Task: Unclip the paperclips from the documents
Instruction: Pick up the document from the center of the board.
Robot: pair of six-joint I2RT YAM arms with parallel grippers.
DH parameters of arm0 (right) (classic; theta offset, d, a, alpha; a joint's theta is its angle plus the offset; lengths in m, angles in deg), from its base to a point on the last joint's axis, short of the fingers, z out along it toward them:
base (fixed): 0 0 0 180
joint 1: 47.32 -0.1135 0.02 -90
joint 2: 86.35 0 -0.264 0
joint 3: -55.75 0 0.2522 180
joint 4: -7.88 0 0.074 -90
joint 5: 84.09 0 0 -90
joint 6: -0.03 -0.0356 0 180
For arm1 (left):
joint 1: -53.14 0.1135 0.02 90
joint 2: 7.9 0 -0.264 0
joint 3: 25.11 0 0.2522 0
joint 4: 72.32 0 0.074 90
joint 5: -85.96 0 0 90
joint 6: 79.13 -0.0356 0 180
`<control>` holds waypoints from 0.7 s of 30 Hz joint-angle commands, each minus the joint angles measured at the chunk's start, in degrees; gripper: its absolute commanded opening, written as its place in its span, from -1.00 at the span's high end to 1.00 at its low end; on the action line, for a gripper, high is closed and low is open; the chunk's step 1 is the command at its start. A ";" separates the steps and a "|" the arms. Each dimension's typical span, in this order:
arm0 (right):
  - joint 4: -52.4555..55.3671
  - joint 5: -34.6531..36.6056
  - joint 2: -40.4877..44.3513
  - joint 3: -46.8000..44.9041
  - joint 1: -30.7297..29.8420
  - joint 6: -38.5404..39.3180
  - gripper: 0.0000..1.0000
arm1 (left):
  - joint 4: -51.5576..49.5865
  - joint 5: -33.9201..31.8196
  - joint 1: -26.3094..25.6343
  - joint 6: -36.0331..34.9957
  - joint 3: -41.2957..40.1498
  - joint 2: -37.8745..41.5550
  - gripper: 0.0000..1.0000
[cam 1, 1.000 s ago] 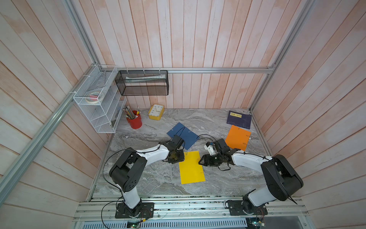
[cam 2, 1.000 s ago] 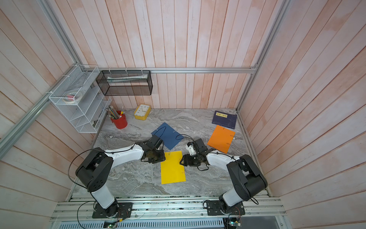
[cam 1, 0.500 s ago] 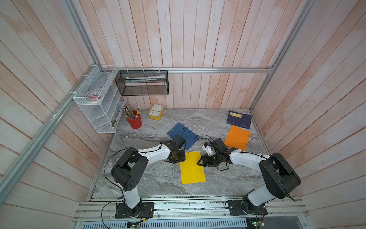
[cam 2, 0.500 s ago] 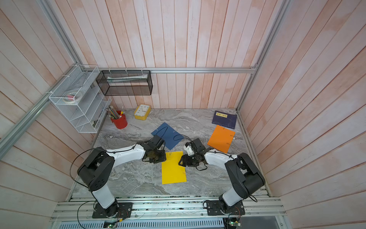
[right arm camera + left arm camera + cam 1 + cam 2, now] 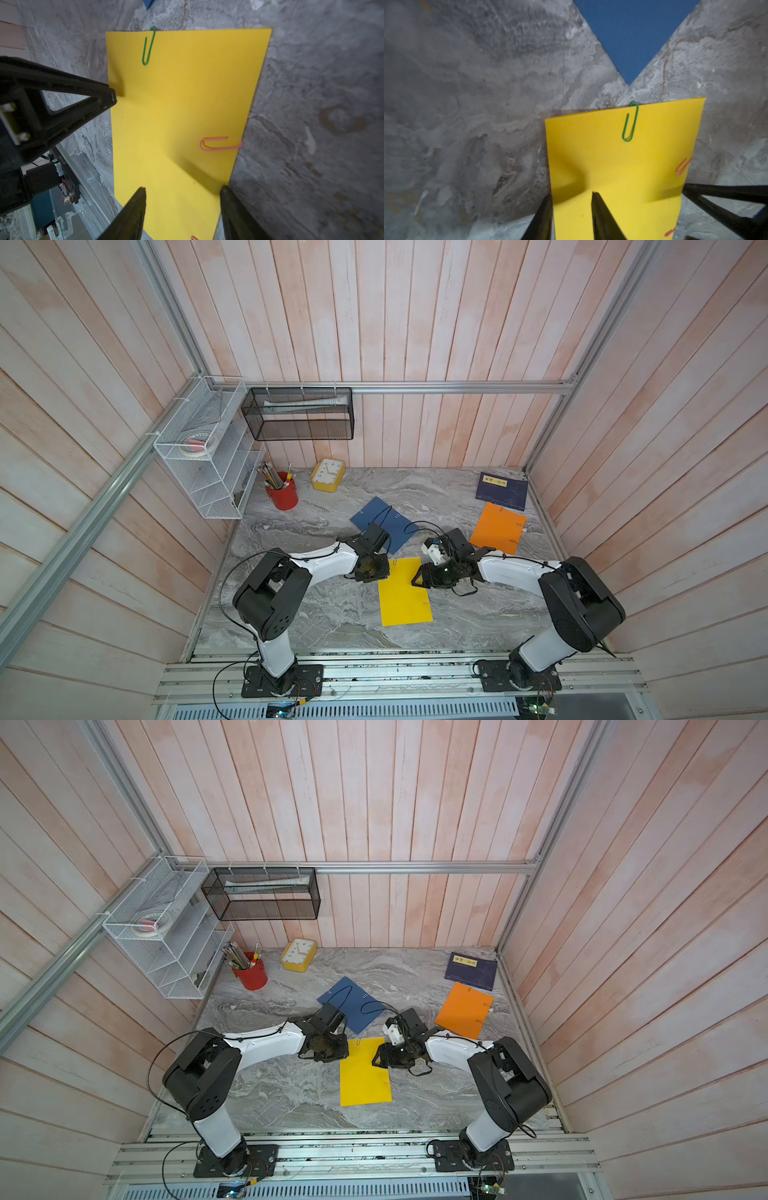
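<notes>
Yellow sheet (image 5: 405, 597) flat on the marble table (image 5: 332, 614), between the two arms, blue sheet (image 5: 376, 514) just beyond its far edge, orange sheet (image 5: 497, 527) off to the right near a navy booklet (image 5: 503, 491). Left gripper (image 5: 571, 195) low at the yellow sheet's left edge near the far corner, jaws a narrow way apart and straddling that edge: one finger over the paper, the other over marble just beside it, nothing clamped. Right gripper (image 5: 182, 188) low at the opposite edge, jaws wider apart, one finger over the paper, the other at its border, holding nothing. Contact between fingertips and paper hard to tell. Green clip (image 5: 630, 122) hooked over the far edge, nearer the left corner. Pink clip (image 5: 220, 143) on the right edge, just ahead of the right gripper's fingers; a second reddish clip (image 5: 670, 231) further along the same edge, toward the near corner. More clips (image 5: 398, 515) on the blue and orange sheets' borders, too small for colour.
</notes>
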State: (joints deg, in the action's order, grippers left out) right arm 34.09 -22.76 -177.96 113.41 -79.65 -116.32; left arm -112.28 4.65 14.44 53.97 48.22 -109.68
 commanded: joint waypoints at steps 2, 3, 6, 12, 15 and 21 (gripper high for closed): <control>2.89 0.61 -2.25 -0.05 -0.79 -0.46 -0.19 | -0.83 0.45 -0.33 -1.08 -0.94 -2.39 0.31; 2.85 0.53 -2.30 -0.04 -0.80 -0.47 -0.19 | -0.79 0.54 -0.33 -1.08 -0.88 -2.44 0.31; 2.63 0.01 -2.59 0.05 -0.76 -0.37 -0.19 | -0.87 0.71 -0.30 -1.17 -0.60 -2.65 0.31; 1.53 -1.32 -2.87 0.38 -0.95 -0.70 -0.24 | -0.72 0.89 -0.32 -1.26 -0.60 -2.73 0.31; 1.11 -1.82 -2.96 0.65 -1.07 -0.82 -0.28 | -0.63 1.13 -0.32 -1.42 -0.52 -2.94 0.31; 0.36 -2.55 -3.90 1.25 -1.31 -0.97 -0.36 | -0.45 1.59 -0.50 -1.69 -0.25 -3.20 0.31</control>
State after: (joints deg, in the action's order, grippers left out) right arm 32.97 -25.84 -179.49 114.50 -80.33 -117.00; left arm -111.36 5.52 14.44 53.46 48.22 -109.94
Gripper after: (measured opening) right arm 0.675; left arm 0.348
